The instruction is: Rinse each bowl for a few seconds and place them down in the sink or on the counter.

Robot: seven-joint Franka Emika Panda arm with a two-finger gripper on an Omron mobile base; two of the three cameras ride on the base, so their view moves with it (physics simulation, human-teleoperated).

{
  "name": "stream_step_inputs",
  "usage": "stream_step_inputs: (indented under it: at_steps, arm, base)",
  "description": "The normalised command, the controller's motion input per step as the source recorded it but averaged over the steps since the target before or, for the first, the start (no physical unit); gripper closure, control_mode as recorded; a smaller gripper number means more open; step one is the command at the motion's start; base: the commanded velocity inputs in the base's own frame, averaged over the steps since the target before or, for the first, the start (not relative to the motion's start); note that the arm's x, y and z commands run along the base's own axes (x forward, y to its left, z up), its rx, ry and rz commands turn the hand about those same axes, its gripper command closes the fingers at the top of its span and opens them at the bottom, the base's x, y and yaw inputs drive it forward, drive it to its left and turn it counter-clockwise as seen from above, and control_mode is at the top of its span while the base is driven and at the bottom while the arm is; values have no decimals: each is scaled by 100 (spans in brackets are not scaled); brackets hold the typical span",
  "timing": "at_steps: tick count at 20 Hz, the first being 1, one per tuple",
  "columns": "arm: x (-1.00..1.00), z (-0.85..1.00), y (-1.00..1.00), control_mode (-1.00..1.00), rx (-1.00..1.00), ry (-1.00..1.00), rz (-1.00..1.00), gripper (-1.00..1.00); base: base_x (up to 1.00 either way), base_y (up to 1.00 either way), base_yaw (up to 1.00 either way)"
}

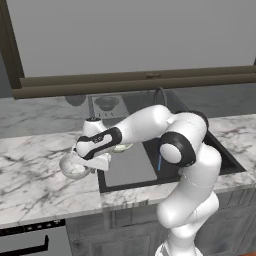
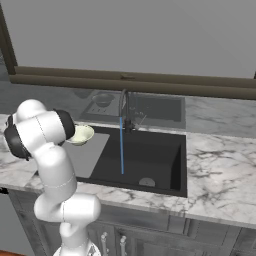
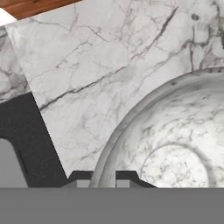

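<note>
The speckled grey-white bowl (image 1: 74,168) (image 3: 175,144) sits low over the white marble counter (image 1: 35,185) (image 3: 87,57), just left of the black sink (image 1: 222,159) (image 2: 155,155). Whether it touches the counter I cannot tell. My gripper (image 1: 86,168) (image 3: 103,178) is shut on the bowl's near rim, one fingertip inside and one outside. The pale cream bowl (image 1: 121,148) (image 2: 80,134) rests at the back of the sink's flat grey panel (image 1: 127,167) (image 2: 90,150), partly hidden behind my forearm in the left base view.
A thin blue stream of water (image 2: 121,145) (image 1: 159,162) falls from the dark arched tap (image 2: 123,102) (image 1: 160,95) into the basin. A dark brown ledge (image 1: 125,80) runs behind the counter. A light grey appliance front (image 1: 30,242) sits below the counter's left edge.
</note>
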Motion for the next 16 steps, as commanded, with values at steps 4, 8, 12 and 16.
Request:
stream_step_inputs:
  at_steps: [4,8,12,16]
  arm:
    - [0,0,17,-100,0,0,0,-100]
    - [0,1,0,-100,0,0,1,-100]
    - [0,6,0,-100,0,-1,3,-100]
    - [0,14,0,-100,-1,-3,3,-100]
  base:
    - [0,0,0]
    - [0,0,0]
    - [0,0,0]
    - [0,0,0]
